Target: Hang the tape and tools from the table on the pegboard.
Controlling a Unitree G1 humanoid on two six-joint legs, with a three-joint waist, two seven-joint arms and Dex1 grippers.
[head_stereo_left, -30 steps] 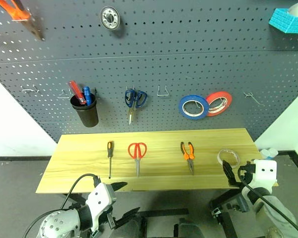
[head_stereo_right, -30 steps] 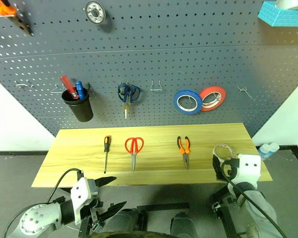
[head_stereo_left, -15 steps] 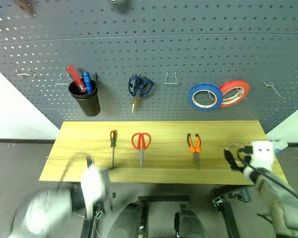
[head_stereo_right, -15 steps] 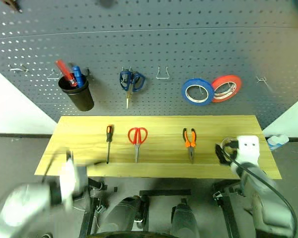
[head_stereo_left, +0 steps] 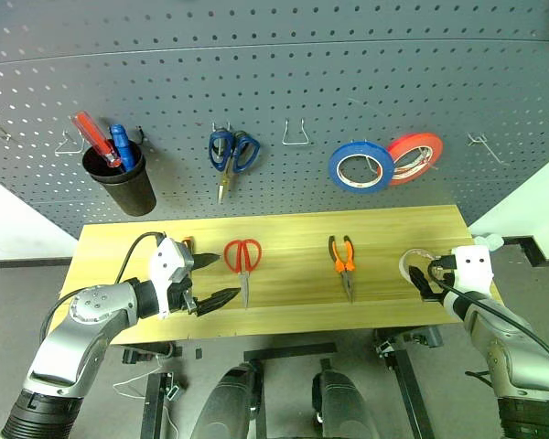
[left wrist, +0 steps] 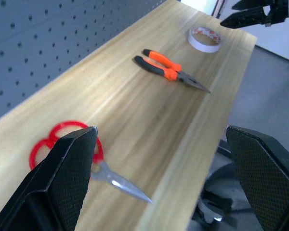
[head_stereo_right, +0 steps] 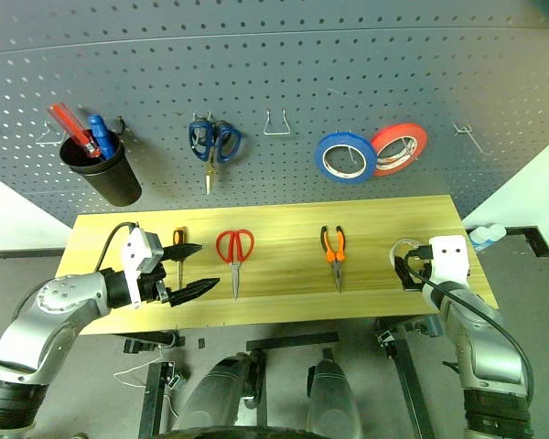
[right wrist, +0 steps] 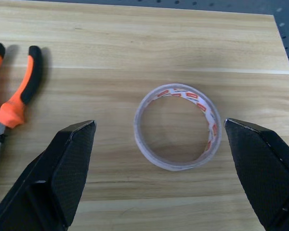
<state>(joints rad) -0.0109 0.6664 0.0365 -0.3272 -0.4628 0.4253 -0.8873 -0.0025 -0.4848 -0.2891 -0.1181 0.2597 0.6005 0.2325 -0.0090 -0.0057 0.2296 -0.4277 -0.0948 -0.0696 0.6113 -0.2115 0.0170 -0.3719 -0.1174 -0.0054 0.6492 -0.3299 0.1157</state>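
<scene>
On the light wooden table (head_stereo_left: 293,229) lie red-handled scissors (head_stereo_left: 242,259), orange-and-black pliers (head_stereo_left: 342,259) and, at the right end, a whitish ring of tape (right wrist: 177,127). The screwdriver (head_stereo_right: 178,247) shows just its orange-and-black handle behind my left gripper (head_stereo_left: 218,277). That gripper is open, hovering at the table's front left beside the scissors. My right gripper (head_stereo_left: 425,277) is open too, low at the tape, its fingers (right wrist: 70,163) standing wide to either side of the ring without touching it. The dark grey pegboard (head_stereo_left: 284,73) rises behind the table.
On the pegboard hang a black cup (head_stereo_left: 123,183) with red and blue tools, blue-handled scissors (head_stereo_left: 231,155), a blue tape roll (head_stereo_left: 359,167) and a red tape roll (head_stereo_left: 414,157). Bare wire hooks (head_stereo_left: 297,137) stand between them and one at the far right (head_stereo_left: 487,146).
The camera has tipped downward. My left arm has come up from below the table edge to the screwdriver and scissors. My right gripper has moved forward up to the tape.
</scene>
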